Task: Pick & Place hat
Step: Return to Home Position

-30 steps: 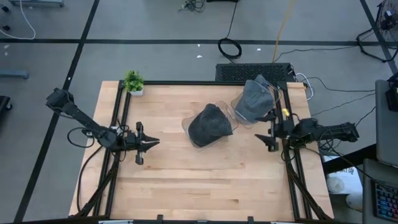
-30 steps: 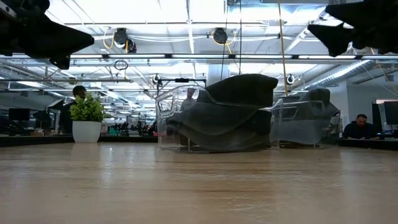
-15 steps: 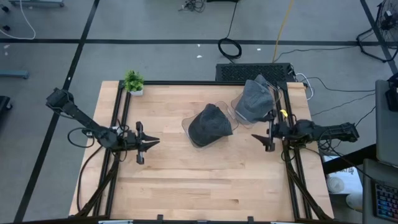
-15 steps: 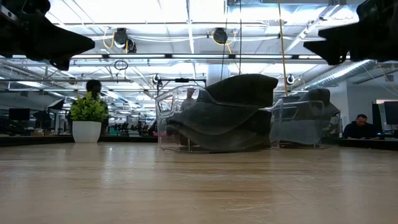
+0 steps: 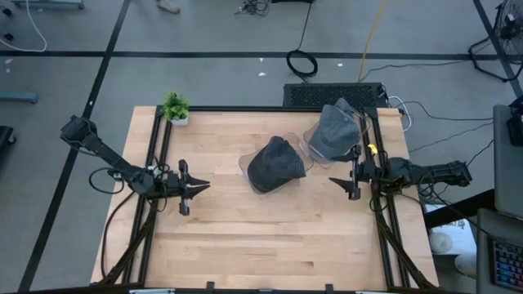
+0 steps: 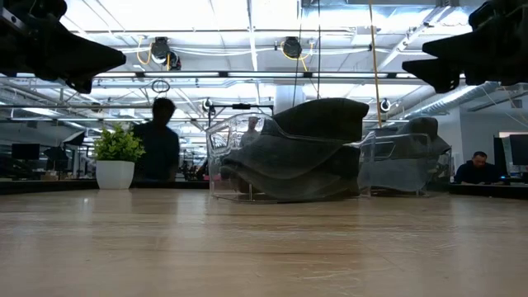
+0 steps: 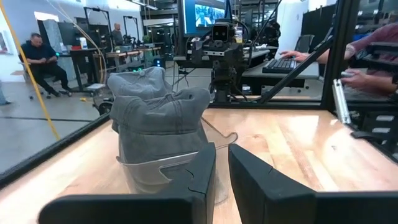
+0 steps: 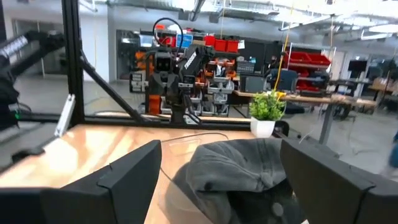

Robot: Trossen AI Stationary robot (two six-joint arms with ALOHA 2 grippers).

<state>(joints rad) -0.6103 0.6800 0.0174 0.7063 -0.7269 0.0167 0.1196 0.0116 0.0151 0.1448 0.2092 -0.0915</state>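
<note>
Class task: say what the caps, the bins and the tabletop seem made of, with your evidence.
Caps: soft woven cloth, perhaps cotton or denim, matte; they sag and crease.
Bins: clear hard plastic, probably acrylic, glossy; caps show through, edges catch light.
Tabletop: light wood, smooth; plank seams show.

Black cap [image 5: 276,163] in left clear bin [image 5: 244,167], grey cap [image 5: 333,131] in right bin [image 5: 306,145]. Left gripper [image 5: 204,186] and right gripper [image 5: 333,181] flank them, well apart.
</note>
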